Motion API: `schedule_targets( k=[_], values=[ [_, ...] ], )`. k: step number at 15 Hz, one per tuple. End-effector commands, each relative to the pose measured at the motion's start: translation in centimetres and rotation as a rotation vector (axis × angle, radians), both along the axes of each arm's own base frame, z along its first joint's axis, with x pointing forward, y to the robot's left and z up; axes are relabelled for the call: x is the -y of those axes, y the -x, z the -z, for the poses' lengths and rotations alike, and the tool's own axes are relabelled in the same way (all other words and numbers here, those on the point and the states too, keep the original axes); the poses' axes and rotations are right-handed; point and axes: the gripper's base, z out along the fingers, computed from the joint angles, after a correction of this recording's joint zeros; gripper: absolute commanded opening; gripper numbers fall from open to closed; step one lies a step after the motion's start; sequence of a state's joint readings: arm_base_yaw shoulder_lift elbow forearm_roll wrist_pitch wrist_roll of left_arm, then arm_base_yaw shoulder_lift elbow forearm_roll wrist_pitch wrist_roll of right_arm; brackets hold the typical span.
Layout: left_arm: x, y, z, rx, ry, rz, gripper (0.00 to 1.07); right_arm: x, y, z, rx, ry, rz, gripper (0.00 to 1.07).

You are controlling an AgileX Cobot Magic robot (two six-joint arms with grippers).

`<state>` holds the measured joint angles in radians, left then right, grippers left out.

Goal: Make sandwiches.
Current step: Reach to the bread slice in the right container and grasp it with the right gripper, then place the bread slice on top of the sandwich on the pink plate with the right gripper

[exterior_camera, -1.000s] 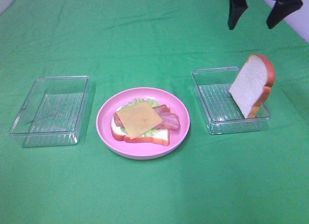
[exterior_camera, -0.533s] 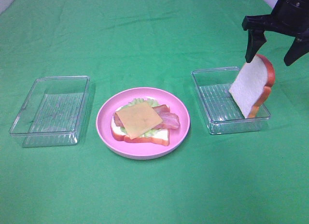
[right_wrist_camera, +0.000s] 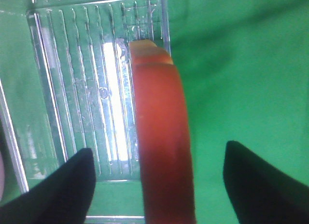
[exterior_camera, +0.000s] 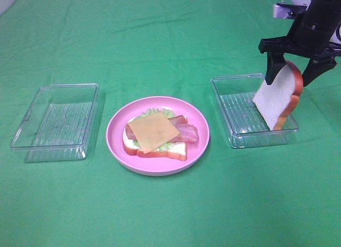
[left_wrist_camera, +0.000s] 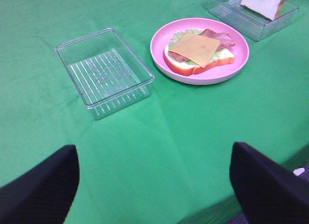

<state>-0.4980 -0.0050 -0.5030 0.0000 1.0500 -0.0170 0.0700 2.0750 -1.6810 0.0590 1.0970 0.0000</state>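
Note:
A half-built sandwich (exterior_camera: 157, 135) lies on the pink plate (exterior_camera: 117, 146): a bread slice with lettuce, bacon strips (exterior_camera: 186, 131) and a yellow cheese slice (exterior_camera: 153, 131) on top. It also shows in the left wrist view (left_wrist_camera: 199, 53). A second bread slice (exterior_camera: 277, 95) leans upright in the right clear tray (exterior_camera: 234, 116). My right gripper (exterior_camera: 290, 76) is open, its fingers either side of that slice's top edge (right_wrist_camera: 161, 137). My left gripper (left_wrist_camera: 154, 183) is open and empty, far from the plate.
An empty clear tray (exterior_camera: 57, 121) stands left of the plate; it also shows in the left wrist view (left_wrist_camera: 104, 72). Green cloth (exterior_camera: 160, 215) covers the table. The table's front edge shows in the left wrist view (left_wrist_camera: 270, 190).
My right gripper has come down from the top of the view and now straddles the top of the leaning bread slice. Nothing else has moved.

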Motion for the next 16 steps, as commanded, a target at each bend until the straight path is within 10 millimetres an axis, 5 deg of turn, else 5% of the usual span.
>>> schedule_targets(
  k=[1, 6, 12, 14, 16],
  values=[
    [-0.1, 0.2, 0.0, 0.025, 0.011, 0.000, 0.80, 0.2, 0.0, 0.4, -0.005, 0.008, -0.019, 0.57],
    [-0.1, 0.2, 0.0, 0.025, 0.011, 0.000, 0.80, 0.2, 0.1, 0.2, -0.016, 0.008, -0.020, 0.02],
    [-0.1, 0.2, 0.0, 0.025, 0.011, 0.000, 0.80, -0.4, 1.1, -3.8, 0.072, -0.072, 0.001, 0.00],
    [-0.1, 0.2, 0.0, 0.025, 0.011, 0.000, 0.80, -1.8, 2.5, -7.9, 0.157, -0.246, 0.002, 0.00],
    [-0.1, 0.2, 0.0, 0.025, 0.011, 0.000, 0.80, -3.5, 3.4, -9.2, 0.128, -0.438, -0.033, 0.00]
  ],
)
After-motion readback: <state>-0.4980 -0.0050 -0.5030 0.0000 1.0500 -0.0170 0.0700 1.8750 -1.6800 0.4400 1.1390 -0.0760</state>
